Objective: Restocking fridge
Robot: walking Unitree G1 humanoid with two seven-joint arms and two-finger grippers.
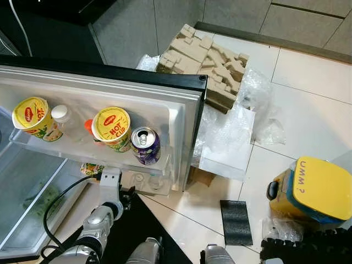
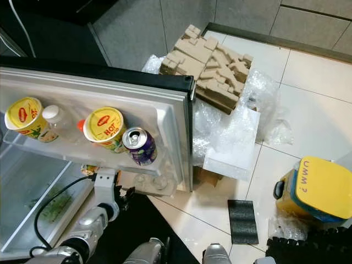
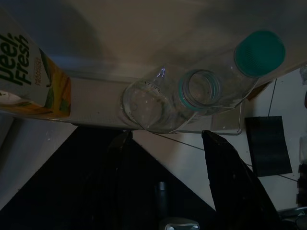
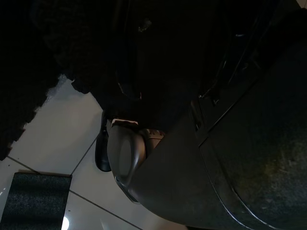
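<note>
- Closest in, pale tiled floor (image 1: pixel 308 77) with a dark ribbed mat (image 1: pixel 236 221) and a yellow-lidded container (image 1: pixel 318 190) off to the right.
- Left gripper (image 3: pixel 168 139) sits low by the fridge door's (image 1: pixel 110 93) bottom shelf, fingers spread, nothing in them; clear bottles, one with a teal cap (image 3: pixel 192 93), and a juice carton (image 3: pixel 29 76) lie just ahead of it.
- Right gripper: wrist view's too dark, can't tell.
- Upper door shelf holds two yellow cup noodles (image 1: pixel 113 127), small bottles and a purple can (image 1: pixel 146 146).
- Further back: bubble wrap (image 1: pixel 231 137), moulded cardboard packing (image 1: pixel 206 60).
</note>
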